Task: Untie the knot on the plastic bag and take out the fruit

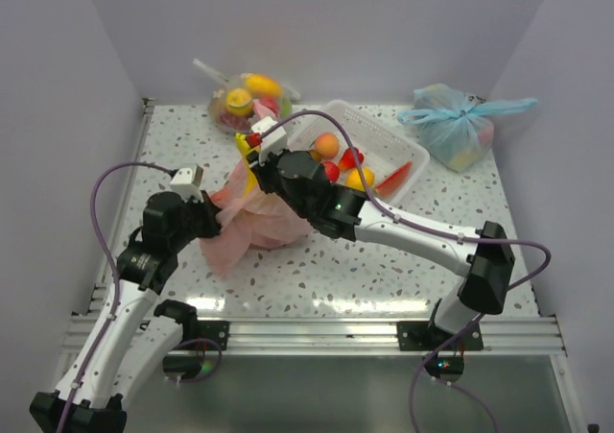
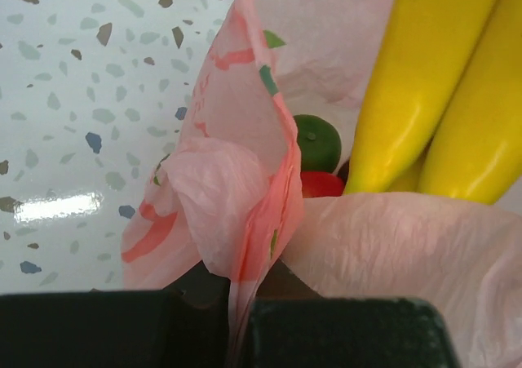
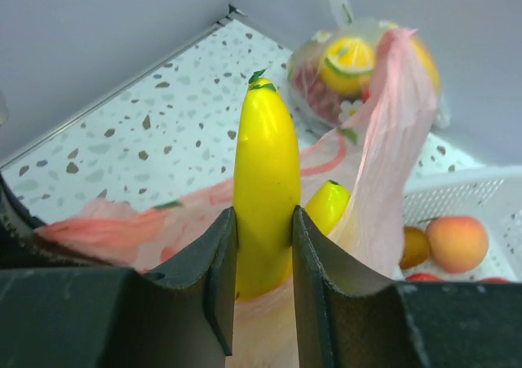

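The pink plastic bag [image 1: 251, 219] lies open at the table's middle left; no knot shows. My left gripper [image 1: 213, 212] is shut on a fold of its film [image 2: 245, 246], at the bag's left edge. My right gripper [image 1: 257, 159] is shut on a yellow banana [image 3: 264, 172] that sticks up out of the bag's mouth, with a second banana [image 3: 328, 206] beside it. In the left wrist view the bananas [image 2: 424, 82] lie in the bag with a green fruit [image 2: 318, 142] and a red one [image 2: 320, 184]. More toy fruit [image 1: 347, 164] lies in the white basket.
A white basket [image 1: 384, 131] stands behind right of the pink bag. A clear bag of fruit [image 1: 247, 100] lies at the back wall. A light blue tied bag [image 1: 459, 124] lies at the back right. Walls close the left, back and right sides.
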Robot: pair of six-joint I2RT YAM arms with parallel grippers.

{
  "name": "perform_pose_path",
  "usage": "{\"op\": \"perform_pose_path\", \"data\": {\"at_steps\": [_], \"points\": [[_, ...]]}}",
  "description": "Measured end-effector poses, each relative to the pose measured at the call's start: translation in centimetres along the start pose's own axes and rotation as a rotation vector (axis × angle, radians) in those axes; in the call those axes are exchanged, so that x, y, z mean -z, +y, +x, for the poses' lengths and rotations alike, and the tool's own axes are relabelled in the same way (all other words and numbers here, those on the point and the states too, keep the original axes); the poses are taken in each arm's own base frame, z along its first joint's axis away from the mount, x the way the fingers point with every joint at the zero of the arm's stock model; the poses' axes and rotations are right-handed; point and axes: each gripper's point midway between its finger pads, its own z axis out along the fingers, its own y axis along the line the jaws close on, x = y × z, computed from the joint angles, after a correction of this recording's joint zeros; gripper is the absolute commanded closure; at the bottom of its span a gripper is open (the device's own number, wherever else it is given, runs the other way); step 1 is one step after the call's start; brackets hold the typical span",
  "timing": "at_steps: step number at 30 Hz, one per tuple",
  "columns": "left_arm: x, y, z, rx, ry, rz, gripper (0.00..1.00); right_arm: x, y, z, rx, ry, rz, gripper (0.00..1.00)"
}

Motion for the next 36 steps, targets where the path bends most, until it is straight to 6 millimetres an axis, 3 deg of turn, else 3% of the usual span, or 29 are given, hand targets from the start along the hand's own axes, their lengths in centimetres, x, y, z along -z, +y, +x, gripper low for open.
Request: {"op": "perform_pose_path", "data": {"at_steps": [3,8,14,17,21,25,30,33,36], "points": [[1.0,-0.9,-0.9,-0.005,-0.018,0.036,1.00,-1.1,0.1,-2.1,0.076,-0.038,0.007,1.00],[3.2,-2.0,-4.3,-0.021,-0.055,0.033,1.00,-1.5,-1.0,-3.5,0.179,-0.078,0.066,1.00],[5.1,-3.4,-9.1,-0.025,-0.123,0.030,1.00,-2.2,-2.7,-2.4,0.260,-0.064,0.165,1.00],[5.0,-3.8,-10.2,-0.027,-0.130,0.032,1.00,-2.2,-3.1,-1.3,0.269,-0.040,0.184,1.00],[4.1,-3.2,-9.4,-0.033,-0.099,0.011,1.00,-2.2,-3.2,-1.0,0.242,-0.030,0.185,1.00],[2.5,-1.6,-6.1,-0.035,-0.031,-0.031,1.00,-2.0,-2.5,-2.5,0.182,-0.061,0.144,1.00],[1.6,-0.1,-2.5,-0.039,0.037,-0.054,1.00,0.3,-3.0,-7.2,0.100,-0.158,0.127,1.00],[1.7,-0.3,-2.1,-0.042,0.010,-0.025,1.00,2.1,-4.3,-10.2,0.057,-0.221,0.142,1.00],[2.0,-0.8,-2.1,-0.046,-0.030,0.017,1.00,3.4,-6.8,-12.2,0.012,-0.263,0.188,1.00]]}}
